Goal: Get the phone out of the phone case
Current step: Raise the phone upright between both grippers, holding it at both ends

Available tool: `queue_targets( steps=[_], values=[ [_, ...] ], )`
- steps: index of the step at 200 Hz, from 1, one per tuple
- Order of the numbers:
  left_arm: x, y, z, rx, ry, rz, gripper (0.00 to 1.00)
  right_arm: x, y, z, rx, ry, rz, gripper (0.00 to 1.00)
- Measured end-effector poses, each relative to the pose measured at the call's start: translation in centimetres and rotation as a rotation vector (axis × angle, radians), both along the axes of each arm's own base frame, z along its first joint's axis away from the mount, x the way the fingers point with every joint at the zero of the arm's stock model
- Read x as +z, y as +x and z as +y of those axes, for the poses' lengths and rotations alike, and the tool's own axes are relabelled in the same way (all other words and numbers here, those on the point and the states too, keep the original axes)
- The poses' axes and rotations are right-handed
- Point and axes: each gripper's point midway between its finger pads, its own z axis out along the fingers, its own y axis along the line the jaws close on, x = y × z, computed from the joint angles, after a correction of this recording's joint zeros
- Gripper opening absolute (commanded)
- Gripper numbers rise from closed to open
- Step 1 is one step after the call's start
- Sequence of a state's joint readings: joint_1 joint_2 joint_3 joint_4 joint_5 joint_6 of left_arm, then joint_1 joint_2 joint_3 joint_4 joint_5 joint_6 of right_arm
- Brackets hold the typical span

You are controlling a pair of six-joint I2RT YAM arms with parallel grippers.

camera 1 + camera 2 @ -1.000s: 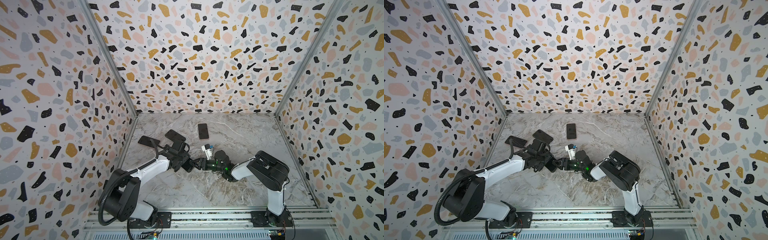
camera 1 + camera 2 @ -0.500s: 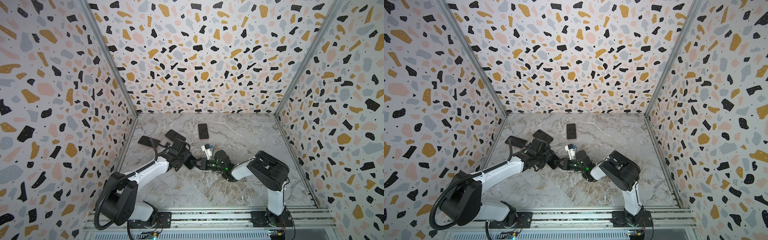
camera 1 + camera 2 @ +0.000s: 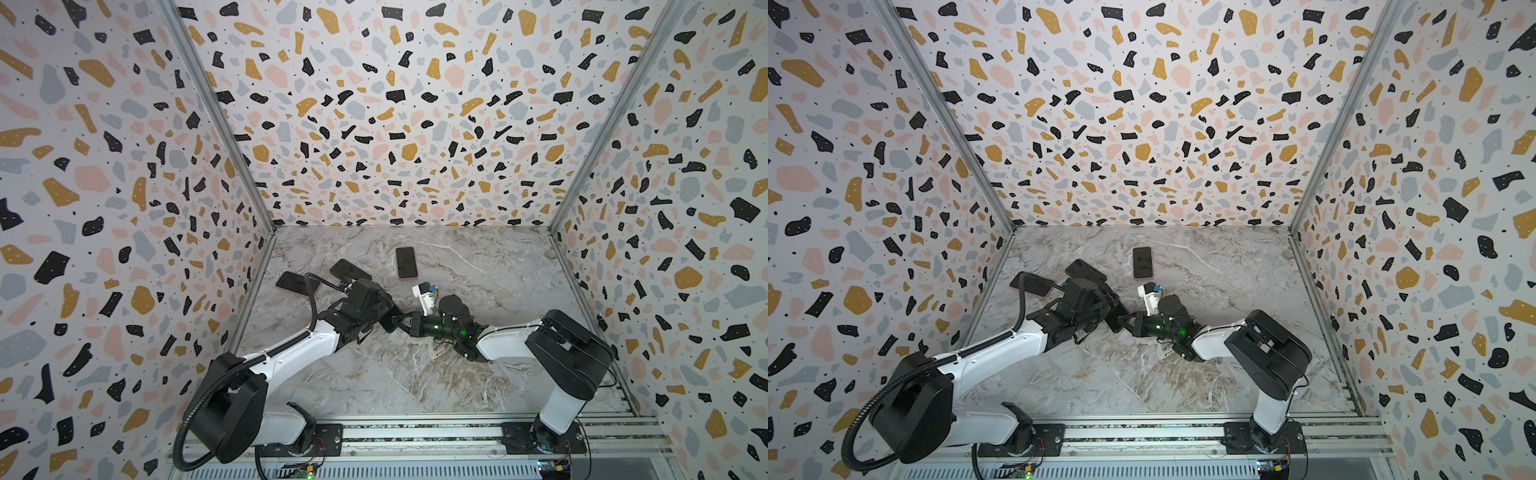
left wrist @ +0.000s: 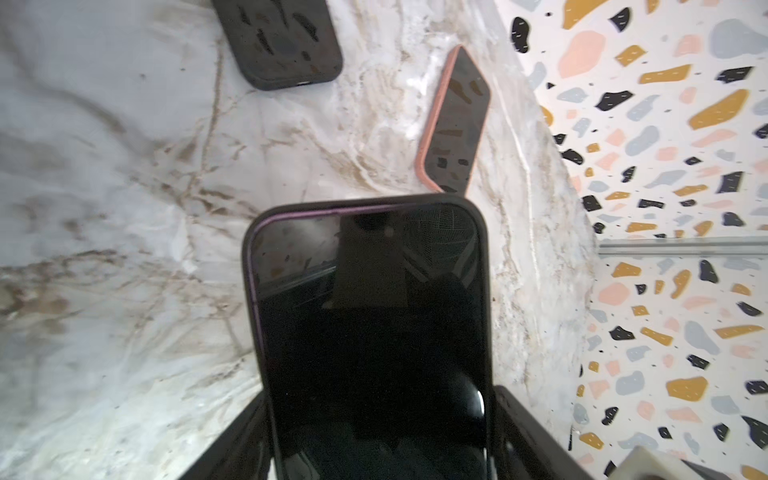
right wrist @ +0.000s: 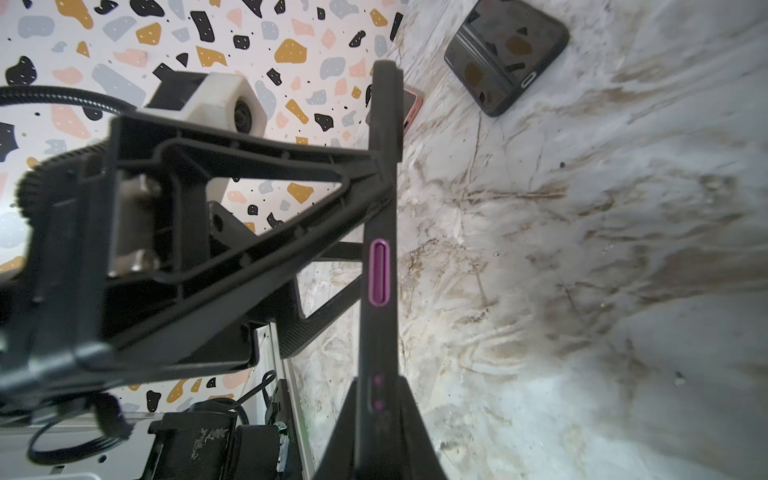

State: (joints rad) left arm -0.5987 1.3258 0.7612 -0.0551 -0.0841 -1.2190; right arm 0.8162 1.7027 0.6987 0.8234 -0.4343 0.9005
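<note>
A phone with a dark screen and a thin purple rim sits inside a black phone case. It is held off the marble floor between the two arms, in both top views. My left gripper spans the case's width, one finger against each long side. My right gripper is shut across the thin edge of the cased phone, below its purple side button. The phone's back is hidden.
Three other phones lie on the floor behind the arms: a pink-cased one, a black one, and one near the left wall. Terrazzo walls enclose three sides.
The right gripper's jaws have closed from wide apart onto the edge of the cased phone. The left gripper keeps its hold; both arms have moved up a little with the phone.
</note>
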Motion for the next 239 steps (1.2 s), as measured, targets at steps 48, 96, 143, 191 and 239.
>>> queue_targets(
  steps=[48,96,143,191,239],
  values=[
    [4.4,-0.8,-1.4,-0.108,-0.095,-0.218,1.00,3.7,-0.6,-2.9,-0.028,-0.026,-0.075,0.00],
    [9.0,-1.5,-2.3,-0.198,-0.192,-0.452,1.00,7.4,-0.9,-6.5,-0.072,-0.031,-0.146,0.00],
    [10.1,-2.9,-3.7,-0.308,-0.300,-0.604,1.00,9.5,-0.7,-11.0,-0.135,-0.031,-0.170,0.00],
    [12.7,-3.7,-6.2,-0.435,-0.470,-0.742,1.00,12.3,-0.8,-13.4,-0.129,0.036,-0.201,0.00],
    [13.1,-4.3,-7.9,-0.534,-0.558,-0.761,1.00,13.8,-2.8,-12.7,-0.020,0.104,-0.203,0.00]
  ],
)
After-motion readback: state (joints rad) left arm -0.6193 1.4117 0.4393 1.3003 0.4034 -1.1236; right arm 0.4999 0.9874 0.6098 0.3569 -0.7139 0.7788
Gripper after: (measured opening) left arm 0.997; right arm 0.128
